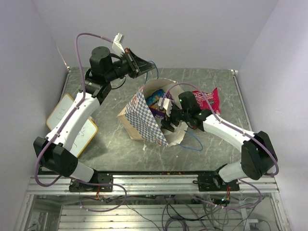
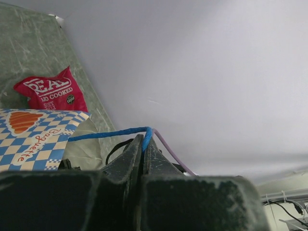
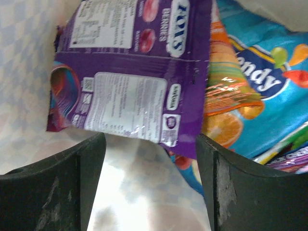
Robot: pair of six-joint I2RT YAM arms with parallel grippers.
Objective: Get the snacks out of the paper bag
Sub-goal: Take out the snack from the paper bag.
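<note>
The right gripper [image 3: 150, 192] is reaching into the mouth of the paper bag [image 1: 144, 122]. Its fingers [image 3: 53, 192] are spread wide, gripping nothing, just short of a purple packet [image 3: 134, 72] that is lying over an orange packet [image 3: 226, 110] and a blue packet [image 3: 274, 91]. The left gripper [image 2: 143, 140] is pinching the blue cord handle [image 2: 106, 134] with its fingers fully closed, apparently holding the bag's rim up so that the opening is facing the right arm. One red packet [image 1: 208, 100] is lying on the tabletop [image 1: 110, 147] beside the bag. For a clean grasp, the open fingers should be straddling the purple packet's near edge alone and closing on foil, not on the bag's lining.
</note>
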